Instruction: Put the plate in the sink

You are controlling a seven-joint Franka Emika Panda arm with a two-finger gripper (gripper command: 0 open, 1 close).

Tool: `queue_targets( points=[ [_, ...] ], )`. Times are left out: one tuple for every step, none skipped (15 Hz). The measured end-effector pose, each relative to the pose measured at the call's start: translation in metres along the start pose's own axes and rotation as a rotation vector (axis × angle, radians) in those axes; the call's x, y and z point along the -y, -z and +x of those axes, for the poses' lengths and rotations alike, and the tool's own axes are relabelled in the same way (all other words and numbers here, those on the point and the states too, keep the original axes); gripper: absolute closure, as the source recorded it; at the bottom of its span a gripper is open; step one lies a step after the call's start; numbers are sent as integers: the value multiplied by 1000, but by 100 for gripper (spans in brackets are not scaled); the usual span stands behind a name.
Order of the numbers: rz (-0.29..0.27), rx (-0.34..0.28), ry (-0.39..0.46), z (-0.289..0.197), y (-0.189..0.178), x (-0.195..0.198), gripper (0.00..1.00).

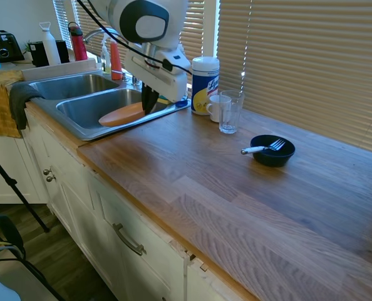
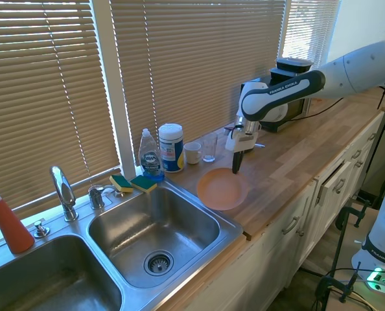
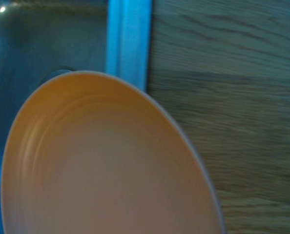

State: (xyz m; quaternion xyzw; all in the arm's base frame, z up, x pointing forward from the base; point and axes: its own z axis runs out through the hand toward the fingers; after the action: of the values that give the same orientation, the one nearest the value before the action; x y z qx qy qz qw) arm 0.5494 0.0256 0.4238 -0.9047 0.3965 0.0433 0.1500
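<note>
Plate (image 2: 221,189) count from my seat: one, round, shallow and salmon-orange with a low raised rim. I see it pinched at its edge by the gripper (image 2: 236,167), whose dark fingers are pressed together on the rim. It hangs tilted over the right-hand rim of the sink (image 2: 234,228), part above the basin and part above the wood; the wrist view shows its smooth inner face (image 3: 111,165) crossing the shiny metal edge.

That sink is stainless steel with two rectangular basins, and I place everything else from it. Behind it I count one curved chrome faucet (image 2: 63,192), two yellow-and-green sponges (image 2: 133,183), one clear dish soap bottle (image 2: 150,155) with blue liquid, and one white wipes canister (image 1: 205,84) whose mainly blue label I cannot read for certain. Further along the butcher-block counter (image 1: 236,188) from the sink stand one white mug (image 1: 215,107) and one clear ribbed glass (image 1: 230,113), then one small black bowl (image 1: 273,150) with one fork (image 1: 262,148) lying across it. At the sink's far end I see one orange-red spray bottle (image 2: 8,220).

On the arm I read "FRANKA EMIKA".
</note>
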Motion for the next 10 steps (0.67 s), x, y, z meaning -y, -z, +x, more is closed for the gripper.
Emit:
queue_targets(
  points=[
    [-7, -10, 9, -17, 0, 24, 100],
    [-14, -18, 17, -34, 1, 49, 100],
    [-22, -25, 23, -48, 0, 72, 100],
    [-29, -30, 32, -59, -5, 95, 100],
    [-39, -32, 39, -66, -14, 117, 100],
    [-51, -35, 43, -69, -28, 137, 100],
    [-64, -38, 45, -71, -45, 156, 100],
    [-77, -38, 50, -74, -63, 174, 100],
    [-88, -35, 55, -76, -82, 189, 100],
    [-99, -32, 57, -76, -100, 202, 100]
  ],
)
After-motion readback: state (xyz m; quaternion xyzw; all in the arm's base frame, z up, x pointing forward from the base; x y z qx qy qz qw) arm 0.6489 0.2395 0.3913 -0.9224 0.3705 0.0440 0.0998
